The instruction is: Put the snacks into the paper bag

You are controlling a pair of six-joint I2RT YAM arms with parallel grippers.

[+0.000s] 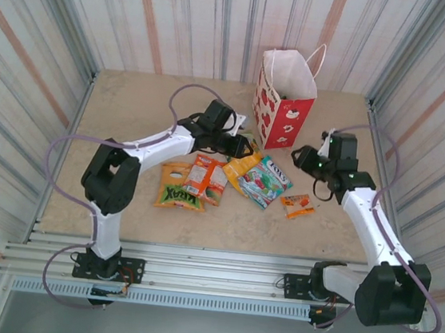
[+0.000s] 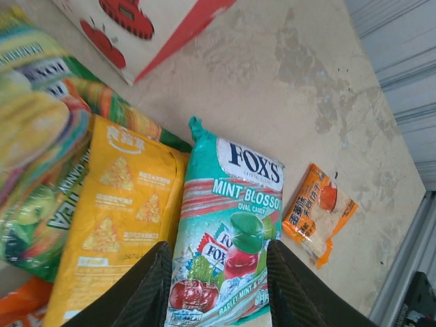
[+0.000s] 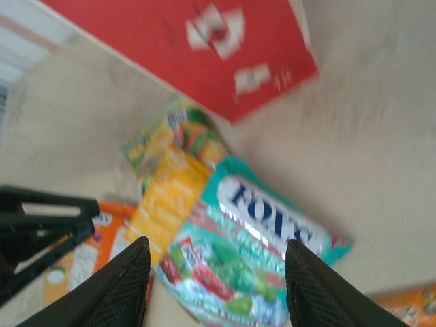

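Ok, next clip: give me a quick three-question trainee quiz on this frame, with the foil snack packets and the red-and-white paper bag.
1. True or false: the teal glossy foil Fox's packet already sits inside the upright red-and-white paper gift bag.
2. Which packet lies alone, apart from the pile? A) the small orange foil packet B) the yellow foil packet C) the green-and-yellow foil packet
3. Fill in: the left gripper hangs over the Fox's packet with its jaws ___.

Key: 1 false, it lies on the tan table, outside the bag. 2 A. 3 open.
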